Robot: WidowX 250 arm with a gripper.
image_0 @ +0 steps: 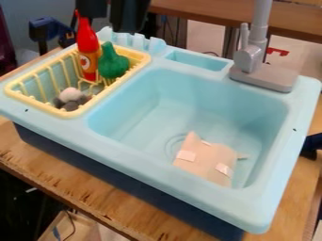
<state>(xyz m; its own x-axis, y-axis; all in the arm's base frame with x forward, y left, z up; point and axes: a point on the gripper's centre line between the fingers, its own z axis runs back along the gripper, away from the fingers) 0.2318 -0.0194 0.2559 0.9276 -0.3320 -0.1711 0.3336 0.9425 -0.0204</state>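
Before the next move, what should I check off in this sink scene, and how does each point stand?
1. Red bottle upright in the yellow rack: ok.
2. Green object inside the rack, beside the bottle: ok.
3. Small pale and grey item in the rack identified: cannot tell.
4. Beige piece inside the basin, not over its rim: ok.
5. Drain ring uncovered: not ok, the beige piece seems to overlap it.
6. Nothing hidden under the beige piece: cannot tell.
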